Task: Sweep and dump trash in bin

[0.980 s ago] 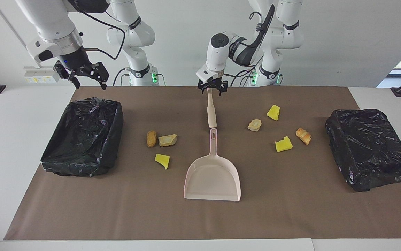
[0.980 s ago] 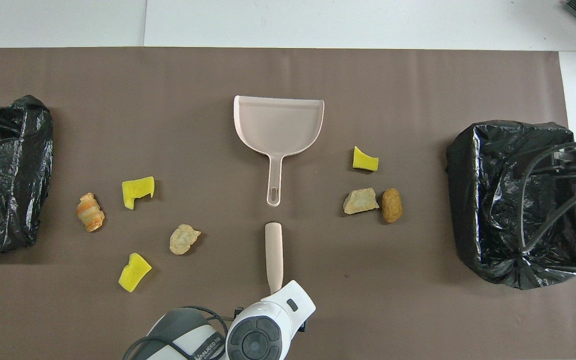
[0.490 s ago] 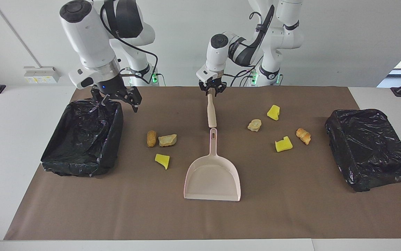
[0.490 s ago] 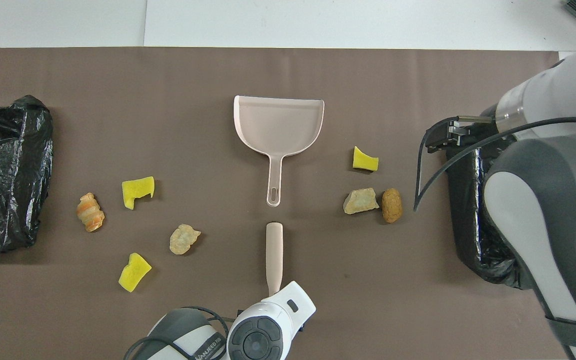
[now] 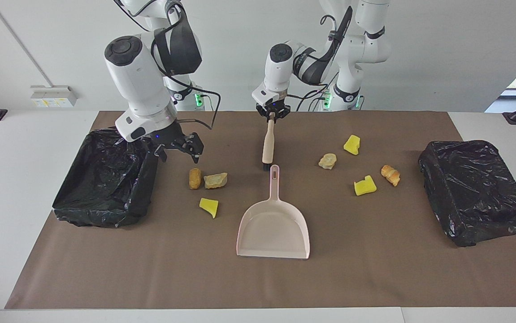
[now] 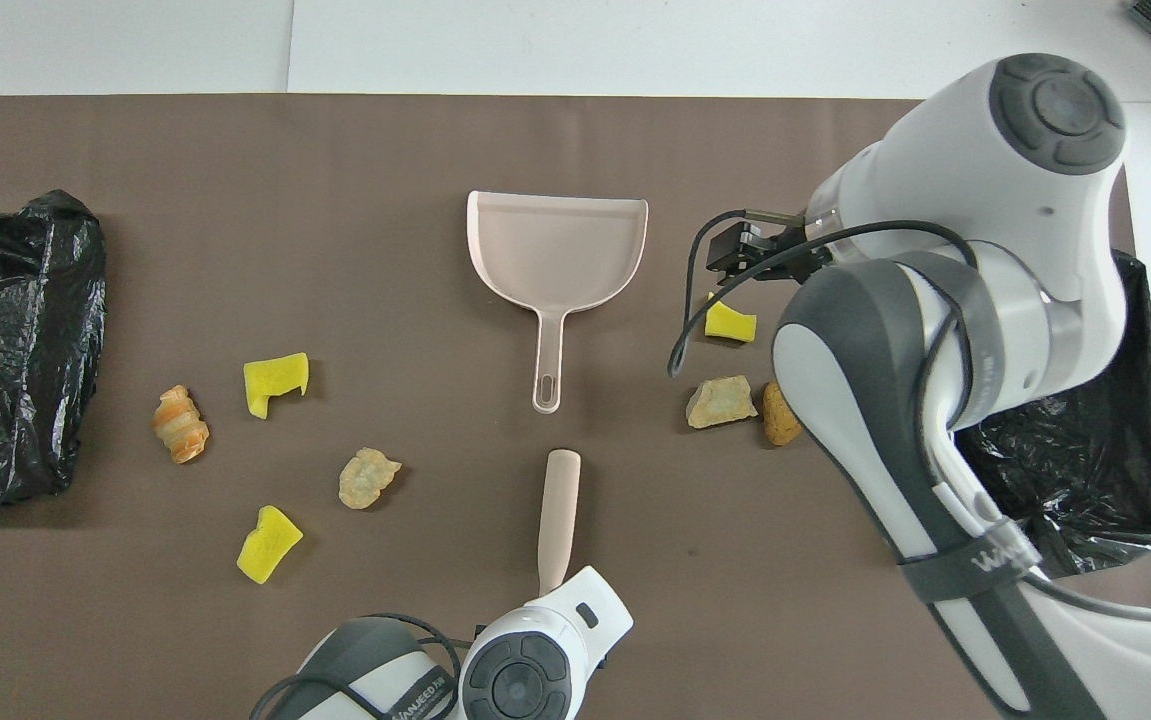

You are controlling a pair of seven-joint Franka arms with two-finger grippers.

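Observation:
Seven trash scraps lie on the brown mat. A brown lump (image 5: 194, 178), a tan lump (image 5: 215, 180) and a yellow chunk (image 5: 209, 207) lie toward the right arm's end. A tan lump (image 5: 327, 161), two yellow chunks (image 5: 352, 144) (image 5: 365, 185) and an orange lump (image 5: 390, 174) lie toward the left arm's end. The pink dustpan (image 5: 273, 229) lies mid-mat. My left gripper (image 5: 271, 116) is shut on the handle end of the beige brush (image 5: 267, 143), which tilts down to the mat. My right gripper (image 5: 179, 158) is open, high over the mat beside the brown lump.
An open black-lined bin (image 5: 101, 215) stands at the right arm's end, also in the overhead view (image 6: 1065, 520). A closed black bag (image 5: 473, 188) lies at the left arm's end. In the overhead view the right arm (image 6: 895, 400) covers part of the brown lump (image 6: 778, 425).
My right arm swung down from above the bin's near corner to over the mat by the brown lump. My left gripper closed on the brush handle and tilted the brush; its bristles now show.

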